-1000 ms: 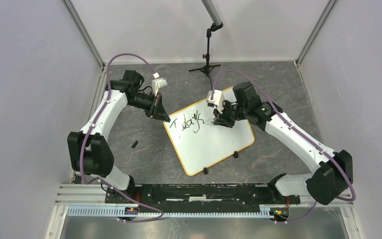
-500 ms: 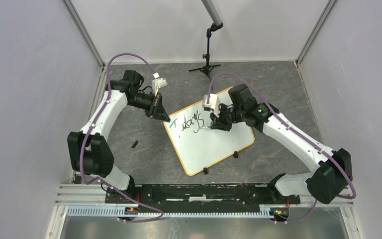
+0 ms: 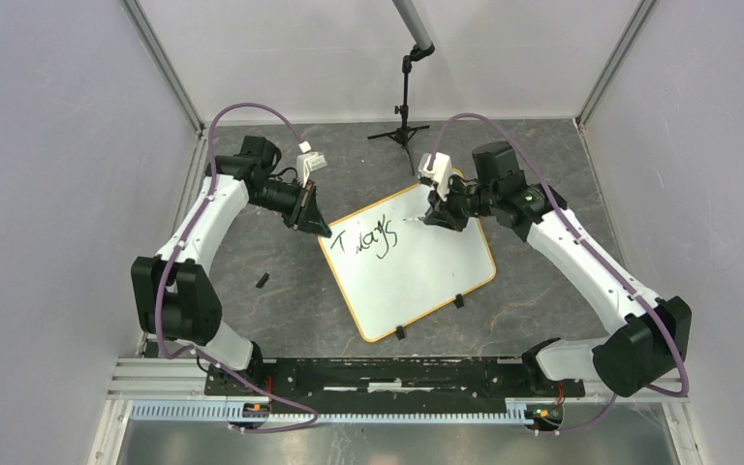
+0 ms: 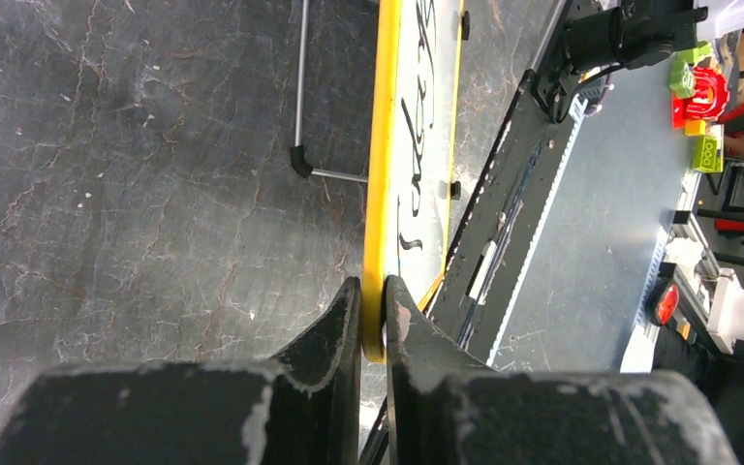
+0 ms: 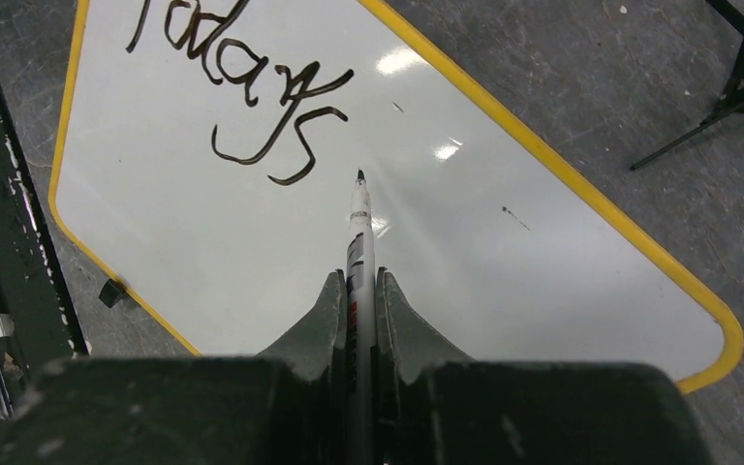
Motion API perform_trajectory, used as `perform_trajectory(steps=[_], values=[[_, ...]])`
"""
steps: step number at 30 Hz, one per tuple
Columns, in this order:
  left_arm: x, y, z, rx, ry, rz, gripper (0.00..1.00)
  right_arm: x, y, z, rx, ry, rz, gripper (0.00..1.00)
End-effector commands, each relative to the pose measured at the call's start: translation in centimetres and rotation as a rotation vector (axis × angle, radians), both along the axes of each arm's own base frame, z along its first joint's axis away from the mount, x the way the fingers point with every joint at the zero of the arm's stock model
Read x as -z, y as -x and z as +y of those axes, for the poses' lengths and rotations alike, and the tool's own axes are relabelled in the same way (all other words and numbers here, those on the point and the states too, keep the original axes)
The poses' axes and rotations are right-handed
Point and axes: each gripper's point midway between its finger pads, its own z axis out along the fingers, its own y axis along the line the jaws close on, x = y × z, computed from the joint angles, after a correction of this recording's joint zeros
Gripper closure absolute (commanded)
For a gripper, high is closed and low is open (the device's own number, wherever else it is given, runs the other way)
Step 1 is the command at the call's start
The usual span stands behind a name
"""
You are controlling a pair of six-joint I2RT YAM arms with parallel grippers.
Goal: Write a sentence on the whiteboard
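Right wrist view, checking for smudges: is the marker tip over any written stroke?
No, the marker tip lies over bare whiteboard, just clear of the sentence.

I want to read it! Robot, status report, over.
Left end effector shut on whiteboard rim. Right end effector shut on marker, tip beside the sentence. Nothing blocks the board.

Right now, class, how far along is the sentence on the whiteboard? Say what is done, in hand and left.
Done: the sentence has one word so far, roughly "Todays", in black on the whiteboard. In hand: the left gripper clamps the board's yellow rim, and the right gripper holds a marker, tip just past the last letter. Left: the remaining words; the board below is blank.
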Motion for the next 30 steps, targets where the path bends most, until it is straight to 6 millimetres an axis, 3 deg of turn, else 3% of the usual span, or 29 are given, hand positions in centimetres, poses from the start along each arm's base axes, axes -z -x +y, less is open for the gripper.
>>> perform_trajectory(steps=[1,17,23,30], values=[[1.5,-0.2,0.5,0.011,-0.104,-0.020,0.97,-2.8,-0.9,-0.7,0.007,-0.049,-0.061,1.00],[2.0,0.2,0.3,0.045,-0.122,-0.017,0.97,-2.7,-3.0,-2.7,0.061,-0.056,-0.072,1.00],[2.0,0.4,0.1,0.055,-0.125,-0.019,0.97,-3.2,-2.4,-2.2,0.036,-0.086,-0.064,1.00],[2.0,0.5,0.0,0.061,-0.126,-0.020,0.97,-2.2,-1.2,-1.7,0.006,-0.090,-0.029,1.00]])
